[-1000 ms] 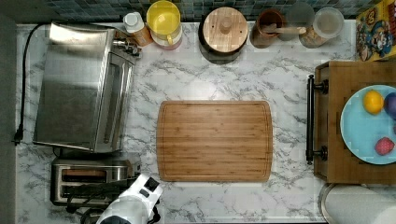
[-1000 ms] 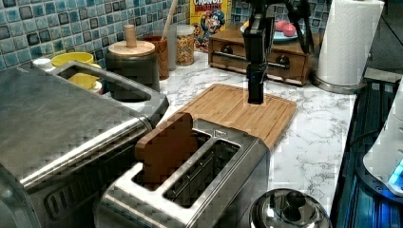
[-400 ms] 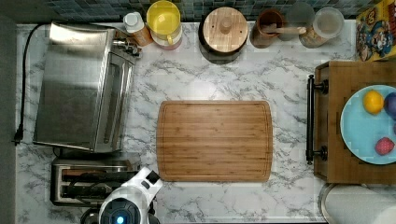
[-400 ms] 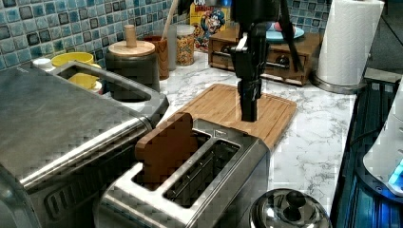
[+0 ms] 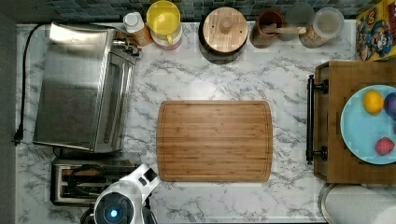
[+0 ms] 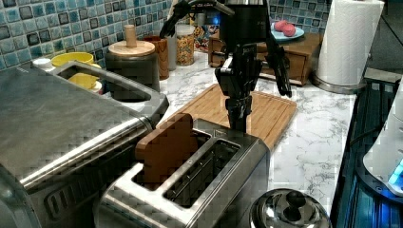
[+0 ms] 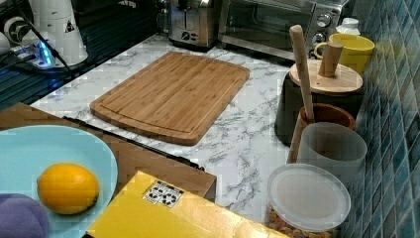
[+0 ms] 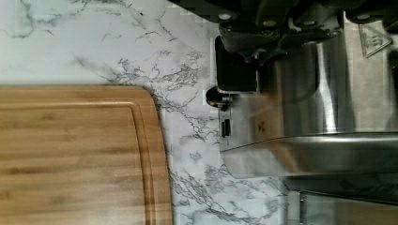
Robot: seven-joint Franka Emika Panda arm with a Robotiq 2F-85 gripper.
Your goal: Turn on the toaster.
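Note:
The toaster (image 5: 88, 182) is a small brushed-steel box at the top view's lower left, in front of the big toaster oven. In the left view the toaster (image 6: 190, 185) has a brown slice of bread (image 6: 166, 147) standing up out of one slot. My gripper (image 6: 237, 118) points straight down at the toaster's far end, fingers together with nothing between them. In the wrist view the dark lever (image 8: 234, 70) on the toaster's end face (image 8: 300, 117) lies right under the fingertips (image 8: 244, 44). The arm's wrist (image 5: 126, 200) covers that end in the top view.
A wooden cutting board (image 5: 215, 140) lies beside the toaster. The toaster oven (image 5: 81, 86) stands behind it. Jars and a canister (image 5: 225, 30) line the tiled wall. A wooden tray with a blue plate (image 5: 362, 123) of fruit, a paper towel roll (image 6: 344, 42) and a steel lid (image 6: 290, 211) are nearby.
The gripper has shifted a little sideways at the toaster's end and come down to the height of its top edge. The bread slice still stands as high.

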